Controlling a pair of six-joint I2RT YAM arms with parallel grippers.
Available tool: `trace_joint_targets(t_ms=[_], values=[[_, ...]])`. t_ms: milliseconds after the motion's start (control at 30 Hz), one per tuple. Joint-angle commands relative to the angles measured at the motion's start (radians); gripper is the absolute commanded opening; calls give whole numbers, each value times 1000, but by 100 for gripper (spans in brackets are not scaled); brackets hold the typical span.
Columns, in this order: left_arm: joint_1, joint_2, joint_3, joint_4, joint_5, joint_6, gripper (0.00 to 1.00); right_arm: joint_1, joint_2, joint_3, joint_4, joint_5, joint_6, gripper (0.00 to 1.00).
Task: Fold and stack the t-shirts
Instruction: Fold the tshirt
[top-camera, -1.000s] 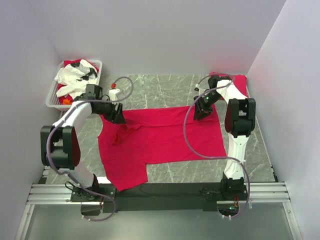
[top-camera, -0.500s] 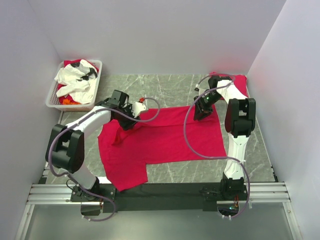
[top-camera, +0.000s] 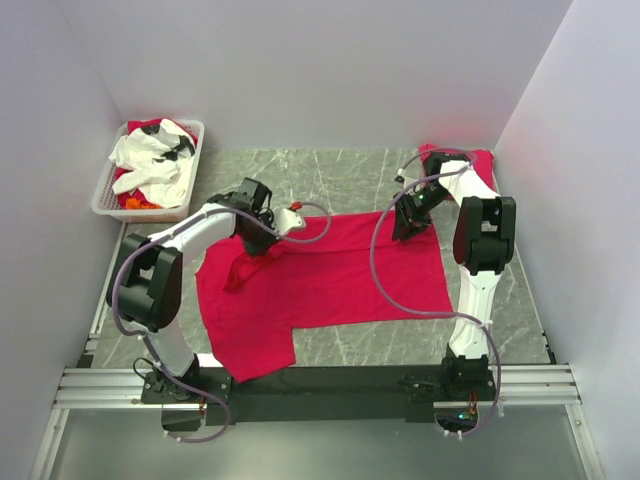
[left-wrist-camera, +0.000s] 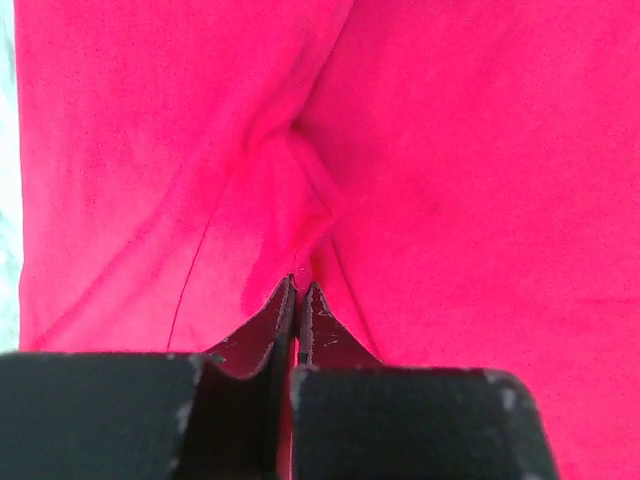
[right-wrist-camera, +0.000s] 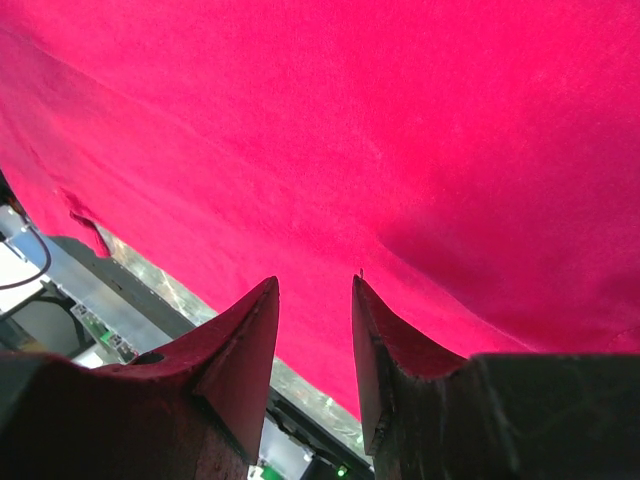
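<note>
On the grey marbled surface (top-camera: 330, 175): one plain crimson-red short-sleeved cloth t-shirt (top-camera: 340, 275) lies spread between the two arms, mostly flat, rumpled near its far left part
Left pincer (top-camera: 262, 238): clenched on a small ridge of that t-shirt at the rumpled spot, probably so the cloth can be drawn across for a fold
Right pincer (top-camera: 408, 228): low over the far right part of the same t-shirt, tips parted with nothing clamped; it seems placed to take the matching point, so both arms could carry one edge together
Far right corner: a second crimson-red cloth t-shirt (top-camera: 482, 165) lies behind the right arm, apart from the spread one, likely the stacking place
Far left corner: a white slotted plastic basket (top-camera: 103, 200) holds white and red cloth, well apart from the work
Left wrist view: only here are the fingers (left-wrist-camera: 262, 345) seen pressed together, creases running out from the pinch
Right wrist view: only here does the gap between the fingers (right-wrist-camera: 245, 340) show, with the cloth's edge and the surface beyond it
Top view: it alone gives the whole layout, but the arms hide both sets of tips
</note>
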Motion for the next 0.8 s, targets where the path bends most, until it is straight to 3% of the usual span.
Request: trace_joint_targets(t_ms=[0, 100, 133, 167, 267, 400, 467, 533, 667, 767], values=[[-24, 32, 92, -106, 120, -53, 2, -6, -12, -15, -3, -15, -17, 42], [-29, 107, 146, -169, 221, -124, 3, -5, -14, -15, -7, -15, -20, 43], [-31, 116, 152, -181, 273, -147, 9, -6, -14, -17, -5, -13, -21, 42], [-31, 121, 157, -189, 296, -155, 23, -4, -12, -17, -8, -12, -24, 42], [-31, 107, 165, -209, 388, -169, 40, -5, -11, -15, -8, -12, -26, 42], [-8, 37, 160, -238, 489, -162, 41, -4, 5, 6, -16, -18, -23, 42], [64, -5, 143, -188, 522, -200, 39, -4, 8, 17, -19, -23, -23, 42], [121, -26, 137, -161, 497, -242, 38, -4, 5, 15, -16, -21, -21, 42], [289, 49, 181, -245, 424, -176, 38, 2, 0, 12, -10, -29, -20, 42], [354, 112, 195, -243, 373, -153, 34, 7, 0, 12, -8, -26, -20, 41]])
